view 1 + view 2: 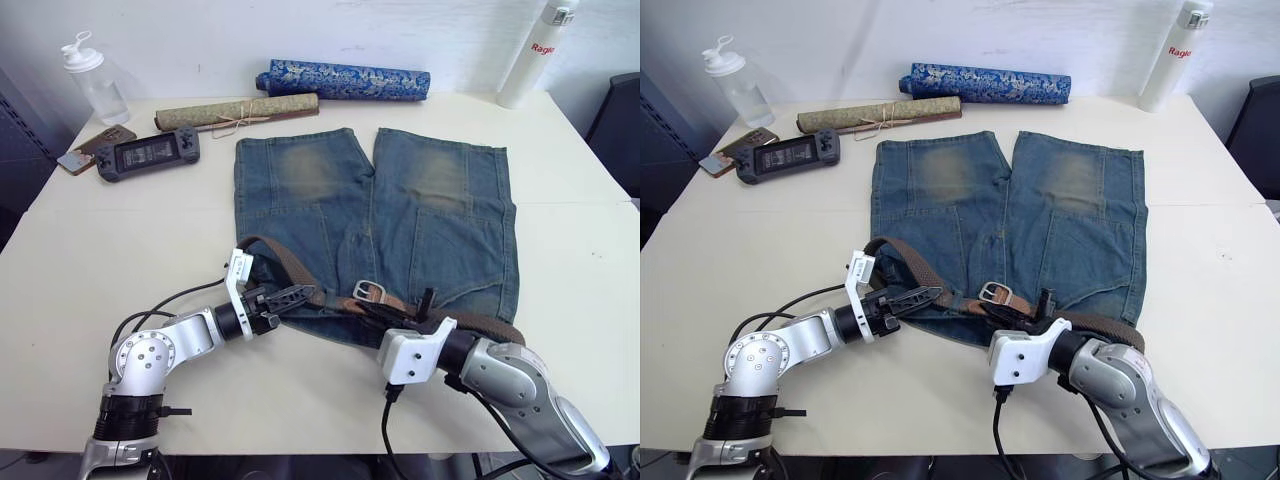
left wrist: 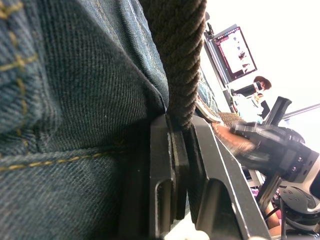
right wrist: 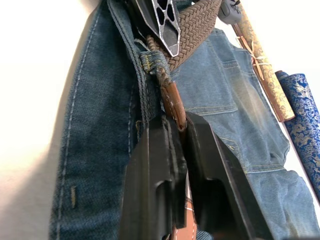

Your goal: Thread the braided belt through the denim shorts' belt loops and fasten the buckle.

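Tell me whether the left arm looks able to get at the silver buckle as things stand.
Probably not yet: the left pincer is shut on the braided belt. The buckle lies close by on the denim shorts, beside the right pincer, which crowds that spot.

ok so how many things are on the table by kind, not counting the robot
shorts: 1
belt: 1
rolled tubes: 2, blue and tan
bottles: 2, clear and white
game handheld: 1
flat brown item beside it, cannot tell what: 1
total: 8
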